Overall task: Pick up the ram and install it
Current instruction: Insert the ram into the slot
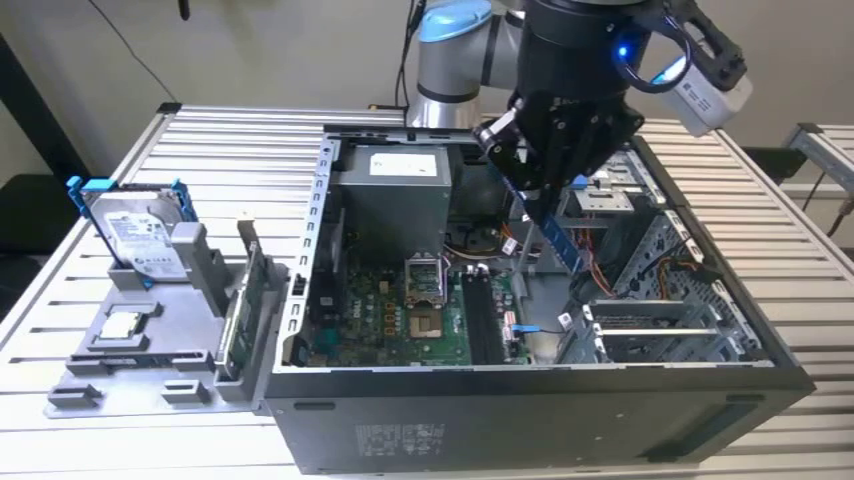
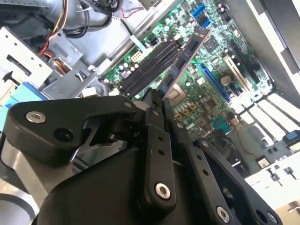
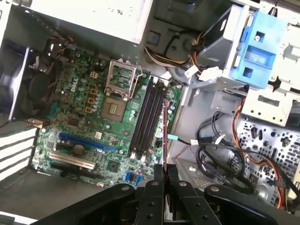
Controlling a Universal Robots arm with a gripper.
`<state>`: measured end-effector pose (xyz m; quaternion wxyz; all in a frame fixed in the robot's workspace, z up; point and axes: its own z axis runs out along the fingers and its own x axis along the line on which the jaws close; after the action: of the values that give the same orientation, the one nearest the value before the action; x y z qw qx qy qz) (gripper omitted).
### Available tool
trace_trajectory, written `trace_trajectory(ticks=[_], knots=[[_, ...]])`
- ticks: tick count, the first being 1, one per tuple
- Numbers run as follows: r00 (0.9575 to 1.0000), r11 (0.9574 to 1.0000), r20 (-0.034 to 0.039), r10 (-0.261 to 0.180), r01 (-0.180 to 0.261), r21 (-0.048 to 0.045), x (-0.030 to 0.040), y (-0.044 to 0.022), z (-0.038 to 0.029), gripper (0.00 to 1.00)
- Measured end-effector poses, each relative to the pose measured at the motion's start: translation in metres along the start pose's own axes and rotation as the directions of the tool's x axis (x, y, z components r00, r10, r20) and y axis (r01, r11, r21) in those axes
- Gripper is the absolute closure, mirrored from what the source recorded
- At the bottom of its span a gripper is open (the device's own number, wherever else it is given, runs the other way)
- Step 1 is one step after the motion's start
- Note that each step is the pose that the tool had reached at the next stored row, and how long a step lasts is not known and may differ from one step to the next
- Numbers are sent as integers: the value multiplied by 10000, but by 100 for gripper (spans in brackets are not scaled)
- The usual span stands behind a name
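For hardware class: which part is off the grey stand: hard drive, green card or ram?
The ram, a thin stick clamped in the claw over the case; hard drive and green card sit in the stand.

The ram [image 1: 562, 238] is seen as a long, thin, flat stick, dark with small rectangular chips along its face; its middle part is clamped in the gripper [image 1: 541, 190]; it hangs lengthwise, slightly tilted, inside the open case [image 1: 534, 420]; it is held above the green board [image 1: 387, 320], near the black slots [image 1: 478, 315]; in the first wrist view it is shown edge-on.
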<state>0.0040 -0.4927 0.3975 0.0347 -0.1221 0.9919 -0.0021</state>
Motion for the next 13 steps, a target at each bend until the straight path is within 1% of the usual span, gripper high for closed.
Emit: trace_trajectory(ticks=[3,6,9,13], knots=[[9987,9987,-14,512,-512,34,0,0,3,85],[9948,9948,-27,1021,-1021,67,1,0,7,85],[9885,9885,-36,1512,-1512,101,1,0,10,85],[9770,9770,-47,2130,-2129,144,2,0,15,85]])
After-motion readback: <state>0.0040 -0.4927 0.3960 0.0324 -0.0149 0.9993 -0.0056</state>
